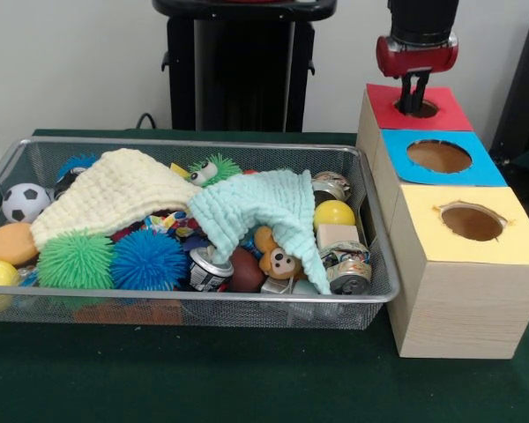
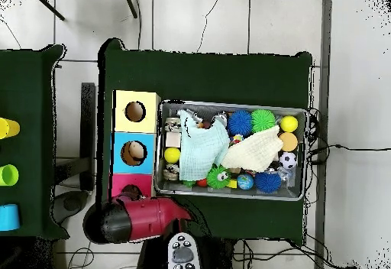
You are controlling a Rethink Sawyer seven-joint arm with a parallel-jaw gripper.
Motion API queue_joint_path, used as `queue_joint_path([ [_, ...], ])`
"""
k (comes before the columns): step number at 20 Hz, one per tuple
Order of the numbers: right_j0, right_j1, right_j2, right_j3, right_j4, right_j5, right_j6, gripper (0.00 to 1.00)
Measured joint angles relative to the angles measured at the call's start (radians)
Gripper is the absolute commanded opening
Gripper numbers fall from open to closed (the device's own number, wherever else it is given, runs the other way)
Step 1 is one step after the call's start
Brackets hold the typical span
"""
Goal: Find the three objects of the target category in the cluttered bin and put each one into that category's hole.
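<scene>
On the green desk [image 1: 247, 388], over pale floor tiles, one mesh bin [image 1: 203, 304] is holding two cloths; three box holes; the tool [image 1: 414, 104], fingers near-together, is dipping into the red hole [image 1: 420, 108]; monkey [image 1: 278, 257] binned.

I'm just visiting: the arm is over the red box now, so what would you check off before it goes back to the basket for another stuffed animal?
1. Gripper placement: its tips dip into the red-topped hole. Ok.
2. Gripper empty: cannot tell, the tips are hidden in the hole.
3. Next target found: the brown monkey peeks from under the mint cloth. Ok.
4. Monkey free to grab: not ok, the cloth drapes over it and cans crowd it.
5. Other plush toys located: cannot tell, the cream cloth hides much of the wire basket.
</scene>
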Motion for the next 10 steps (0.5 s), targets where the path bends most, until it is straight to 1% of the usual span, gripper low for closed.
queue_joint_path([
  [4, -0.002, -0.049, 0.0, 0.0, 0.0, 0.066, 0.0, 0.0],
  [10, -0.015, -0.089, 0.0, 0.0, 0.0, 0.105, 0.0, 0.0],
])
